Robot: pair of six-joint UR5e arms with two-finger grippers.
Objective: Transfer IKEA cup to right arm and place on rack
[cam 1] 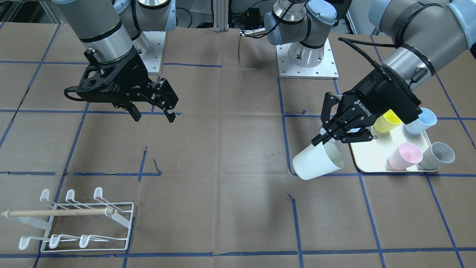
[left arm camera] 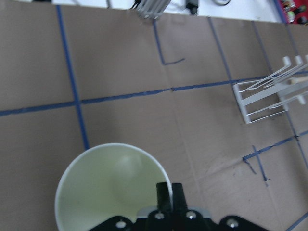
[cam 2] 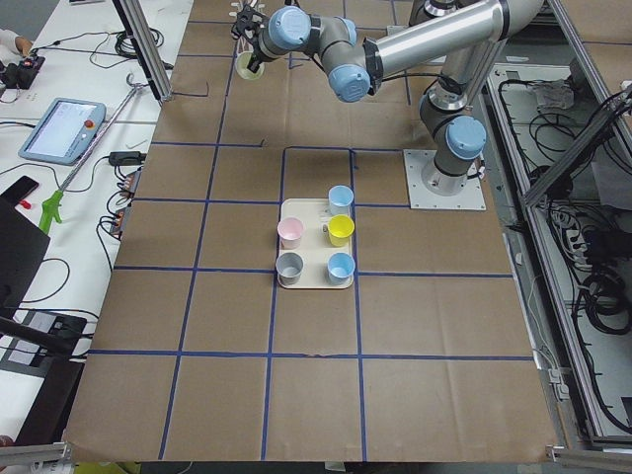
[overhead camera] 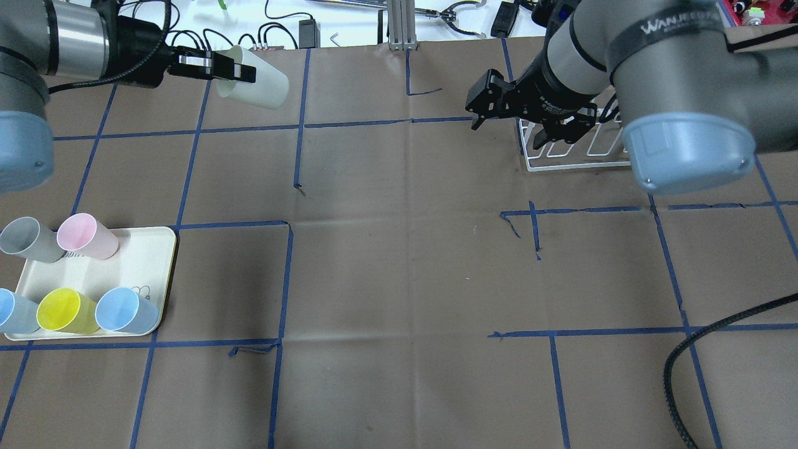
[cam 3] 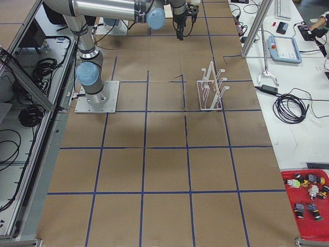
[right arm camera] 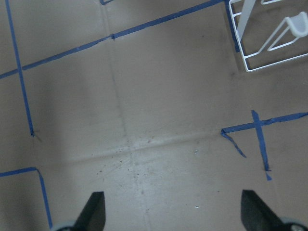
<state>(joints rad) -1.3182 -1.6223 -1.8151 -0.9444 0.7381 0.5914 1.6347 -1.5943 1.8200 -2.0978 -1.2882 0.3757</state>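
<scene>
My left gripper (cam 1: pixel 331 139) is shut on the rim of a pale white-green IKEA cup (cam 1: pixel 318 160) and holds it tilted above the table, well away from the tray. The overhead view shows the cup (overhead camera: pixel 252 78) in that gripper (overhead camera: pixel 215 65), and the left wrist view looks into the cup's mouth (left arm camera: pixel 113 185). My right gripper (cam 1: pixel 154 117) is open and empty, in the air over bare table; its fingers (right arm camera: pixel 94 214) frame the right wrist view. The white wire rack (cam 1: pixel 74 219) with its wooden dowel stands beyond the right gripper (overhead camera: pixel 514 121), partly hidden by the arm.
A cream tray (cam 1: pixel 372 156) holds several cups: yellow (cam 1: pixel 386 122), blue (cam 1: pixel 422 121), pink (cam 1: pixel 404 156) and grey (cam 1: pixel 438 156). Brown paper with blue tape lines covers the table. Both arm bases stand at the robot's edge.
</scene>
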